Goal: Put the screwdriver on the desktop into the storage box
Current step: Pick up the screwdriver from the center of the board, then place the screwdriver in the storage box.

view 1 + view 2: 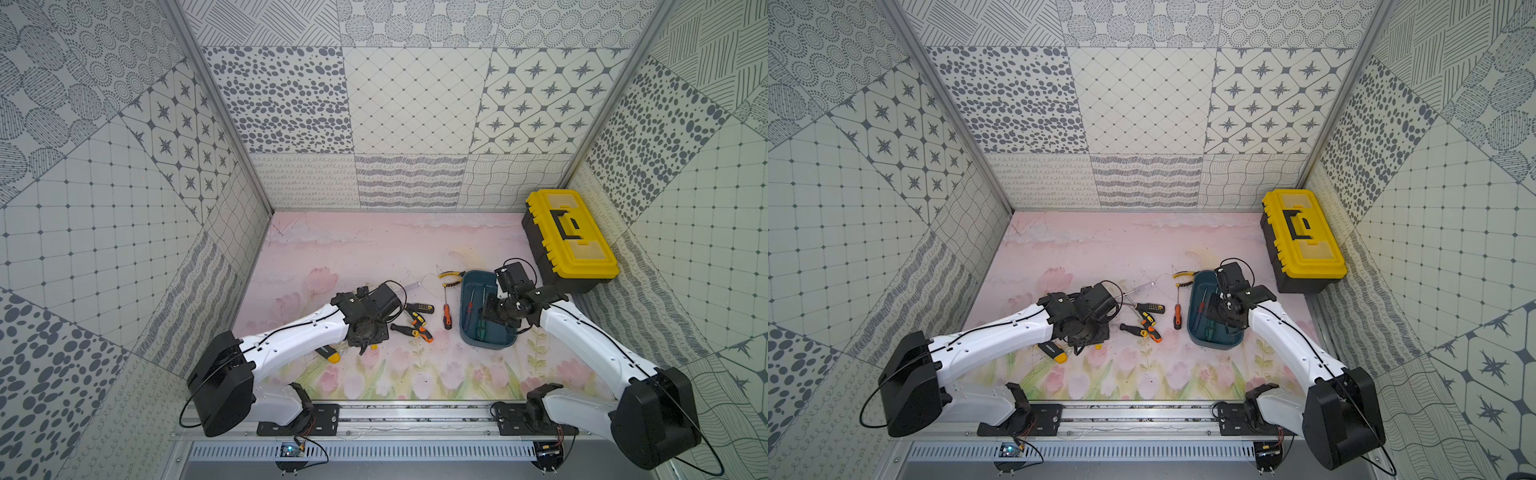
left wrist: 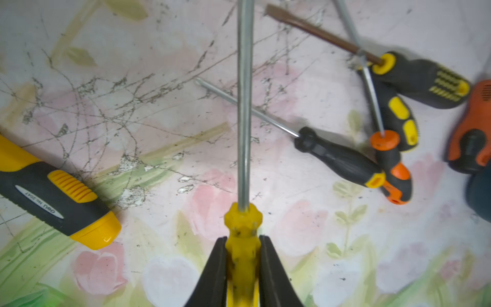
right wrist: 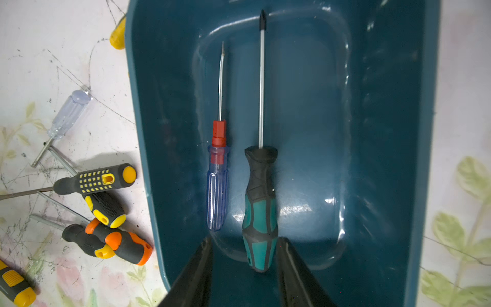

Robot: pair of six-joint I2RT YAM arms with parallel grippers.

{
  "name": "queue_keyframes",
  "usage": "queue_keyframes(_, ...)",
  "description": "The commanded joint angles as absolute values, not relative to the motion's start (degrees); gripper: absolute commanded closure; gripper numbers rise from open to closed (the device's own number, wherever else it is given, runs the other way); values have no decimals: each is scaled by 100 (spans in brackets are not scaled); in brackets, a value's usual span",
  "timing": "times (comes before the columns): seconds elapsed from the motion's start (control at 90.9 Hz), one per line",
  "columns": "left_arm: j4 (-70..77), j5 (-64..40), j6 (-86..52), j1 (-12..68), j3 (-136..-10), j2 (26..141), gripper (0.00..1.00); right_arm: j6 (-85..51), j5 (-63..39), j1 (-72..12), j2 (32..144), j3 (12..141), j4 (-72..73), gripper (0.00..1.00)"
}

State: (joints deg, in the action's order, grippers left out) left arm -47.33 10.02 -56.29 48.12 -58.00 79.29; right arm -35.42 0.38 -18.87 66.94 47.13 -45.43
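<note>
Pinching the yellow-handled screwdriver (image 2: 243, 220), the left gripper (image 2: 243, 240) has its fingers (image 2: 212, 265) closed tight on the handle just behind the collar, shaft poking straight ahead over the desktop (image 2: 132, 79). Probably light, rigid, slick hard plastic. Handle is the right hold, though it might swivel. Storage box (image 3: 385, 133) sits well apart. Right gripper (image 3: 245, 239) is partly open above the teal-handled screwdriver (image 3: 260, 212) in the box, not clamping it.

Nine screwdrivers are counted. Two are in the storage box (image 3: 164, 106): the teal-handled screwdriver (image 3: 260, 212) and the clear blue screwdriver (image 3: 217, 191). Seven are outside it, the yellow-handled screwdriver (image 2: 243, 239) among them. Pliers (image 1: 452, 274): one pair. Yellow-and-black tool (image 2: 53, 196) marked "deli", kind undetermined: one. Storage box: one. Yellow-lidded toolbox (image 1: 569, 237): one.
</note>
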Motion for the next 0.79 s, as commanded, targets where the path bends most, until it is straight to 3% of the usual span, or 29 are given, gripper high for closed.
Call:
queue_keyframes(0.0,-4621,970,-5392,5277,-6754,8416,89,-3646,560,-1833,6095,4841,-4635,56)
queue_keyframes(0.231,-4022,-53,-4821,5972,-9036,10500,89,-3921,1369,-1758,4668,4905,-5286,56)
queue_keyframes(0.418,-4449,-372,-4371,6323,-11094,12174,89,-4184,1676,-1740,3674,4877,-5546,56)
queue_keyframes(0.781,-5368,-223,-4244,6284,-13140,14082,85,-4562,1252,-1733,3610,4502,-5665,56)
